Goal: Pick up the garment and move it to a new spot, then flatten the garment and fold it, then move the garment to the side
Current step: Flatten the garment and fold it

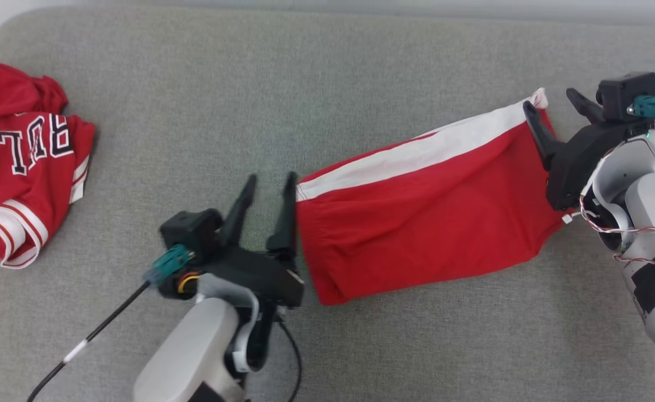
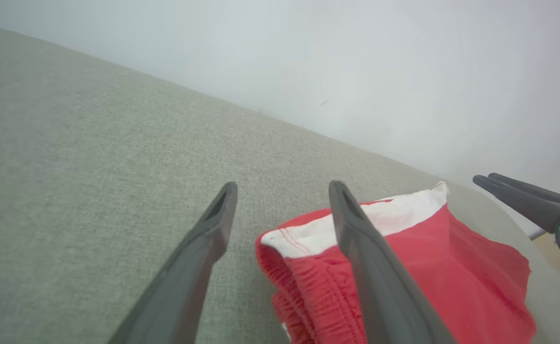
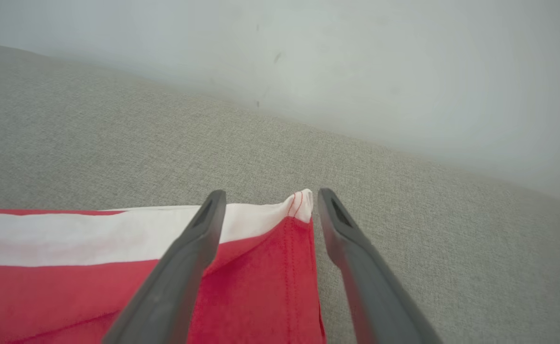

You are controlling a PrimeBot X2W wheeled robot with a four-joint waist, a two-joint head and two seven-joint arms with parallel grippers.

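On the grey cushion (image 1: pixel 327 67) your garment (image 1: pixel 428 223) lies flat. Left gripper (image 1: pixel 270 181) and right gripper (image 1: pixel 550 99) sit at its ends, both spread apart, empty.

A grey fabric cushion (image 1: pixel 327 67) carries everything. Red shorts (image 1: pixel 428 223) lie flat on it right of the middle, slanted, with a white stripe along their far edge and the waistband at their left end. A crumpled red jersey (image 1: pixel 20 156) lies at the left edge, well apart.

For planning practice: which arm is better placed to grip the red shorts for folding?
Probably right: the open right tool straddles a white corner of the shorts; the left tool gapes over bare cushion.
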